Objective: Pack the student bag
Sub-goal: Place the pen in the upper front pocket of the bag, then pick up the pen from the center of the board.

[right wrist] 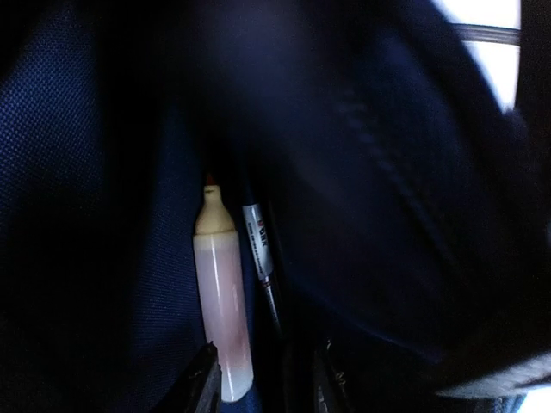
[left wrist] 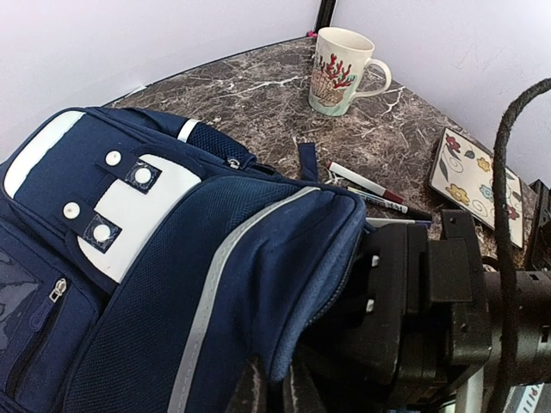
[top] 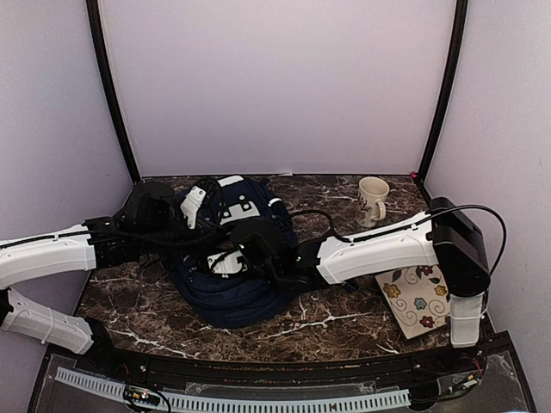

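On the left half of the marble table (top: pixel 344 331), the left claw (left wrist: pixel 274 392) is pinched shut on the open edge of the student bag (top: pixel 232 297), which lies with its white patch facing up. Inside the bag the right claw (right wrist: pixel 265 383) has its fingers apart and holds nothing. A pale pink marker (right wrist: pixel 219 292) rests against one finger, with a pen (right wrist: pixel 263 249) just beside it. Farther right on the table lie loose pens (left wrist: pixel 366 182), a mug (top: pixel 372 200) at the back and a flowered pad (top: pixel 419 301) nearer the front.
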Robot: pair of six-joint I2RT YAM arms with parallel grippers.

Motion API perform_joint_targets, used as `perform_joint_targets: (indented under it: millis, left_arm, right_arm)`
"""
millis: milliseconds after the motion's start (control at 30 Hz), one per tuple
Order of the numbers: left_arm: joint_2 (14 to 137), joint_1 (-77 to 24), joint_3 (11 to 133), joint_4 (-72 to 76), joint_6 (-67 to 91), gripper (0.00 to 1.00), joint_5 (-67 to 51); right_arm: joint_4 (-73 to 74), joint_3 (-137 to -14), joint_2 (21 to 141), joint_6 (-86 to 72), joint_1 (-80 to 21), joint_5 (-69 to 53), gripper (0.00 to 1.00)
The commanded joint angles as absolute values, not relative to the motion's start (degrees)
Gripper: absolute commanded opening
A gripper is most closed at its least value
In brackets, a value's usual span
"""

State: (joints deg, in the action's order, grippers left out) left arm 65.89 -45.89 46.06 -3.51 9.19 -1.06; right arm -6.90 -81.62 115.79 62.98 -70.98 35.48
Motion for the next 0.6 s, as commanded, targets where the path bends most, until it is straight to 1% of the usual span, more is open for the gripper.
perform_joint_targets:
  millis: [0,100,233,300,400,467,567]
  left_arm:
    - [62.96,-45.73,48.32,1.94,9.01,0.0,-0.57]
    - [63.41,-45.62,48.01,2.5,9.2,0.0,-0.42]
    - [63.75,-45.4,47.09,3.83,8.78,0.0,0.16]
    - [64.1,-45.07,46.18,5.25,8.72,0.0,0.79]
    - [65.5,-43.78,45.62,7.07,10.4,0.0,-0.49]
    - [66.94,-43.28,46.05,8.31,10.92,0.0,-2.03]
    - [68.81,-42.99,47.04,8.69,10.87,0.0,-2.8]
  right_arm:
    - [-6.43,-81.46,111.89,59.11,-71.4,35.53,0.38]
    - [-0.54,-80.88,109.97,56.7,-71.62,33.87,0.38]
    - [8.37,-82.19,106.97,49.36,-72.48,30.62,0.38]
    - [15.19,-84.54,105.38,44.16,-72.93,27.33,0.38]
    - [26.54,-87.09,102.71,37.77,-73.03,19.09,0.38]
    - [31.01,-86.22,100.58,34.89,-73.01,14.13,0.37]
    - [33.87,-81.46,97.45,32.33,-72.84,12.16,0.36]
